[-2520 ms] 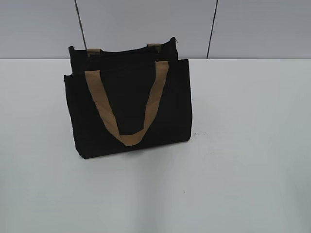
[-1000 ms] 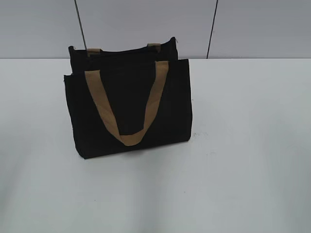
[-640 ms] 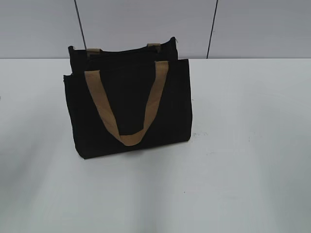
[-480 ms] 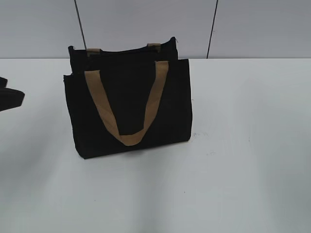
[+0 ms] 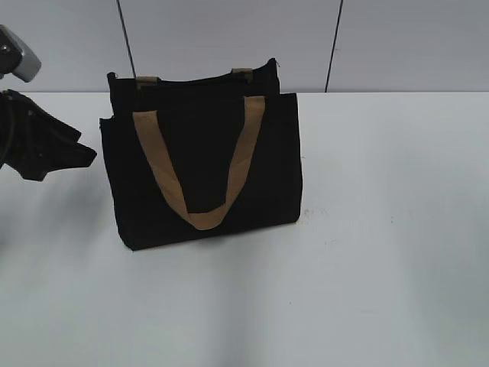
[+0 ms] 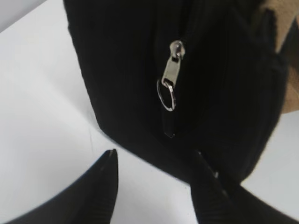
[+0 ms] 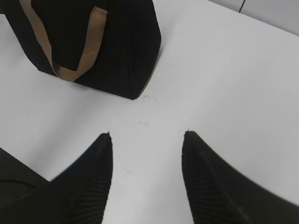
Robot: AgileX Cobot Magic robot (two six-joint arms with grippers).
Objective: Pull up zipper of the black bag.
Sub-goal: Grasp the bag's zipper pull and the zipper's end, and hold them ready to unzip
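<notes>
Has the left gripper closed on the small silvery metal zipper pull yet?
No, the left gripper is open, short of the silvery zipper pull.

The black bag (image 5: 202, 168) is showing tan handles (image 5: 200, 164) and a silvery zipper (image 6: 171, 74), standing on a white bench (image 5: 382, 229).

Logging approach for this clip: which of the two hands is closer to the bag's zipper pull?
The left hand: its open fingers point at the silvery zipper pull on the bag. The right hand, also open, hangs over bare table, away from the bag.
</notes>
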